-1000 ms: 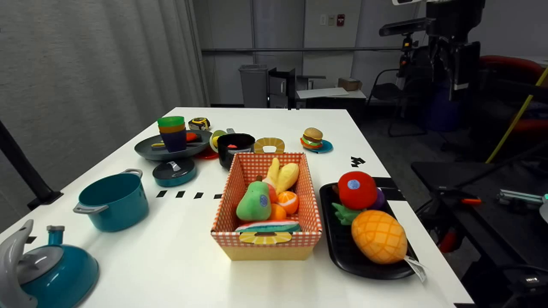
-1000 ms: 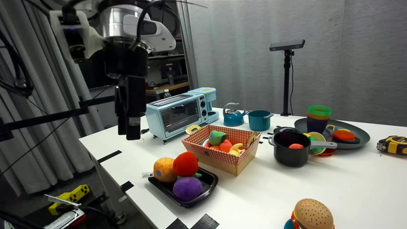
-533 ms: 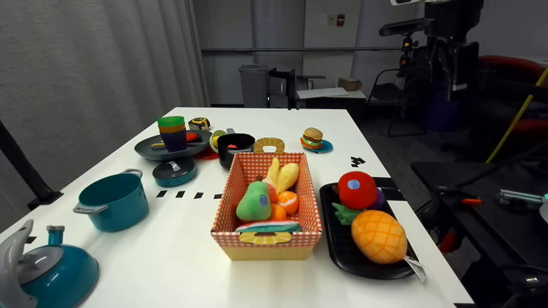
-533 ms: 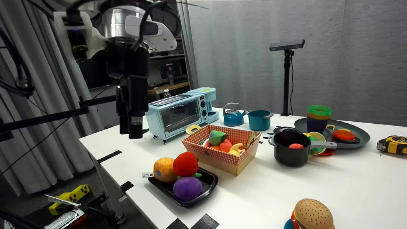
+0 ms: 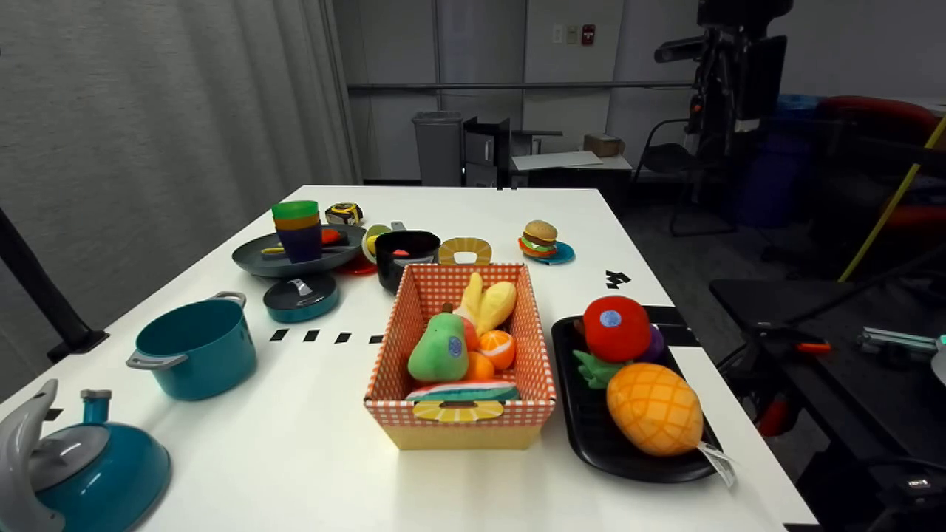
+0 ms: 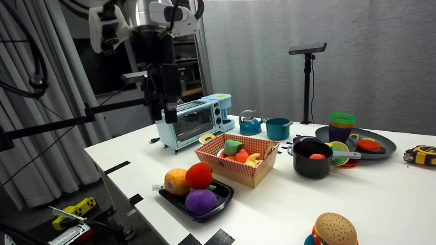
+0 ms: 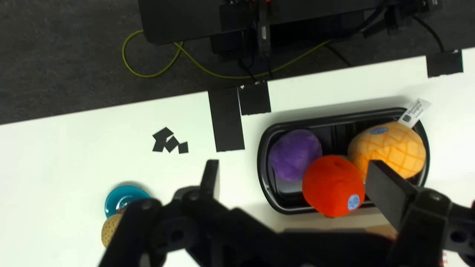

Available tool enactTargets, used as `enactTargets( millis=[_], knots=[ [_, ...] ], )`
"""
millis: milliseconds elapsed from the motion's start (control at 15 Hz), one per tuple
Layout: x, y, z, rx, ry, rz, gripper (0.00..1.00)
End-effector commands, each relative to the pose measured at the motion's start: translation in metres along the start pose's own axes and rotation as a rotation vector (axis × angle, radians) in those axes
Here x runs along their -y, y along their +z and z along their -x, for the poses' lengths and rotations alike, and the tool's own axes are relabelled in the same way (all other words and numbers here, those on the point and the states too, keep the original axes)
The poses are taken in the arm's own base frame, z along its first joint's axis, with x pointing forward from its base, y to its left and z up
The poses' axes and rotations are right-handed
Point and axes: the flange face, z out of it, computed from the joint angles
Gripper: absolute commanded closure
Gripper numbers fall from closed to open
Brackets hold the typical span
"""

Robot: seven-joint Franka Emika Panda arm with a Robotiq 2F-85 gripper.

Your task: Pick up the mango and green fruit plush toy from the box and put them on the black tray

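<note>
In both exterior views the green fruit plush toy point(image 5: 439, 349) rests inside the box point(image 5: 467, 436), against the wall on one side. A yellow oval plush point(image 5: 497, 307), which looks to be the mango, lies beside a banana-like plush near the far end of the box. Alongside stands the black tray point(image 5: 591, 458), bearing a red fruit point(image 7: 332, 185), an orange textured fruit point(image 7: 389, 148) and a purple one point(image 7: 294, 154). My gripper point(image 7: 295, 168) hangs high above the table, wide open. Nothing sits between its fingers; the tray's fruits show well below them.
Orange fruits point(image 5: 494, 351) and a watermelon slice point(image 5: 465, 391) share the box. Around it stand a teal pot point(image 5: 196, 351), a kettle point(image 5: 96, 473), a black pot point(image 6: 312, 163) and a blue toaster oven point(image 6: 194, 124). A toy burger point(image 5: 539, 236) sits farther off.
My gripper has shifted and risen: leftward in an exterior view, rightward and up in the opposite one, mostly within the last half second. It stays open. The fruits, box and tray have not moved.
</note>
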Motion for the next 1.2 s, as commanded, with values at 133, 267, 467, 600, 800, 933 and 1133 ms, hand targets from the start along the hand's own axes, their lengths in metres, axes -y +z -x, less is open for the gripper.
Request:
enactTargets(
  millis=[133, 267, 467, 600, 800, 933, 1133],
  knots=[
    [0.025, -0.036, -0.033, -0.145, 0.005, -0.114, 0.00],
    [0.038, -0.046, -0.045, -0.189, -0.006, -0.154, 0.00],
    [0.060, -0.055, -0.063, -0.250, -0.019, -0.200, 0.00],
    [0.077, -0.056, -0.077, -0.270, -0.033, -0.222, 0.00],
    [0.100, -0.052, -0.098, -0.280, -0.051, -0.222, 0.00],
    [0.108, -0.048, -0.109, -0.274, -0.071, -0.222, 0.00],
    [0.107, -0.043, -0.102, -0.258, -0.074, -0.199, 0.00]
  ],
)
